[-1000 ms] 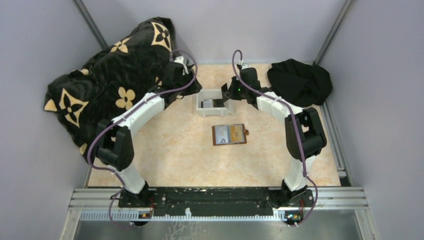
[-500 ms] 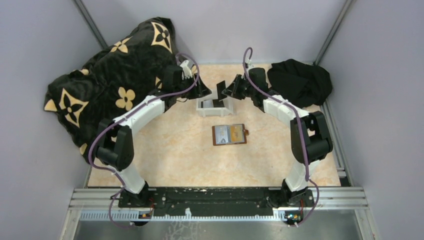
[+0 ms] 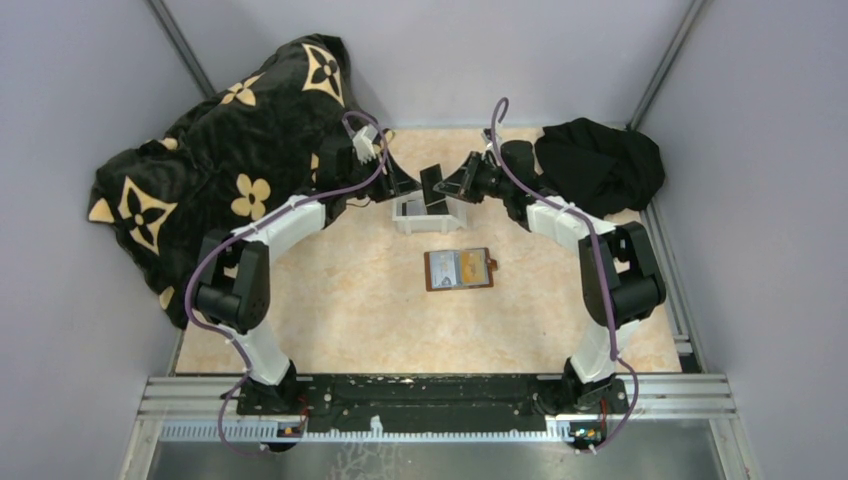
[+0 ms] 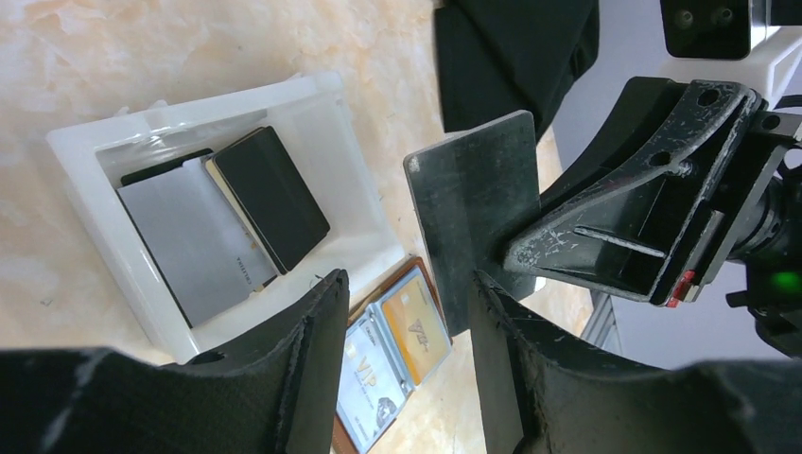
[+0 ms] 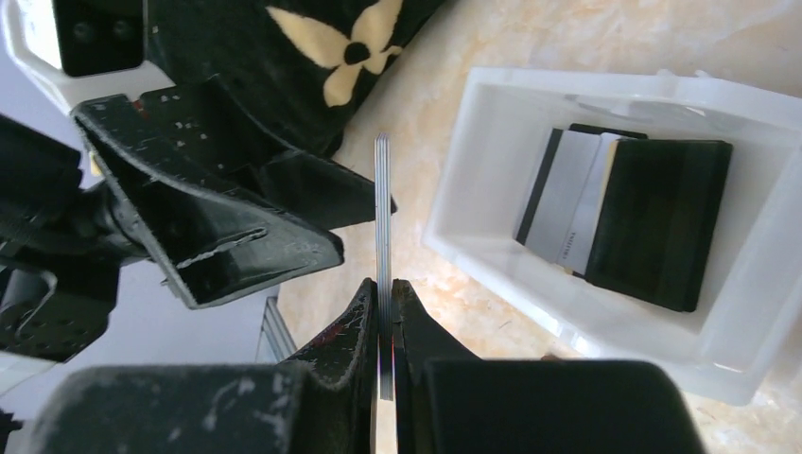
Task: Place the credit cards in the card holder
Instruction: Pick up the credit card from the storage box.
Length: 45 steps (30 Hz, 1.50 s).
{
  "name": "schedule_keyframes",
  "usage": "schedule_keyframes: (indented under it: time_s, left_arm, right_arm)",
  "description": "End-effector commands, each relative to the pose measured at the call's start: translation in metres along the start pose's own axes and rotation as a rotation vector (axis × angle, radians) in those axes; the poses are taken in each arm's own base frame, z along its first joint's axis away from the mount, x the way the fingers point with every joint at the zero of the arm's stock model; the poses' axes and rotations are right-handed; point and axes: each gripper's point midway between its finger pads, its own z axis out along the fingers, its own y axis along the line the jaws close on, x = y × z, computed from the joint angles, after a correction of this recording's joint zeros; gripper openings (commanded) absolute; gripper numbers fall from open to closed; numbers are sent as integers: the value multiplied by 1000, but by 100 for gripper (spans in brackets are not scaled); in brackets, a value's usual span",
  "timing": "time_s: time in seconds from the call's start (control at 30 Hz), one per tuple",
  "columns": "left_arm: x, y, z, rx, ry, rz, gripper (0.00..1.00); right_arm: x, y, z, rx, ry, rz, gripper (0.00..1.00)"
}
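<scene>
My right gripper (image 5: pixel 382 293) is shut on a dark grey credit card (image 5: pixel 382 218), seen edge-on. It holds the card upright above the white tray (image 3: pixel 400 222), and the card also shows in the top view (image 3: pixel 433 185). My left gripper (image 4: pixel 407 284) is open, facing the card's flat face (image 4: pixel 478 213) with the card just past its right finger. A grey-silver card (image 4: pixel 194 236) and a black card (image 4: pixel 274 194) lie in the tray. The reddish-brown card holder (image 3: pixel 459 268) lies open in front of the tray, with a gold card and a silver card in its pockets.
A black blanket with tan flowers (image 3: pixel 220 150) is heaped at the back left, close behind my left arm. A black cloth (image 3: pixel 600 160) lies at the back right. Grey walls enclose the table on three sides.
My right gripper has lifted the dark grey card out of the tray and carried it a little left. My left gripper has swung right toward the card.
</scene>
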Motion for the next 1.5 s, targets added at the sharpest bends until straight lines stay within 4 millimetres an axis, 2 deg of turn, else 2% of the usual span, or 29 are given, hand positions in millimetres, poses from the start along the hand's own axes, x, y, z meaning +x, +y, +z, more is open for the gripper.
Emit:
schedule_keyframes:
  time_s: [0.0,0.43,0.53,0.73,0.83,1.07,1.47]
  left_arm:
    - [-4,-10,2,96,-5,-21,56]
    - [-4,-23,3,197,0,-48,53]
    - [-3,-26,2,224,7,-46,45]
    - [1,-22,-2,224,11,-47,17]
    - [2,-16,-5,211,10,-59,13]
    - [3,-6,-9,197,6,-70,10]
    - [2,7,-13,184,3,-89,22]
  right_arm:
    - [-15,33,-7,-134,-33,-26,0]
    - [-3,35,-1,-216,10,37,0]
    - [-2,35,0,-231,17,49,0]
    - [-2,36,1,-248,17,56,0]
    - [-4,38,0,-249,11,50,0]
    - [-10,40,-6,-265,-5,50,2]
    - [-14,41,-14,-296,-11,58,5]
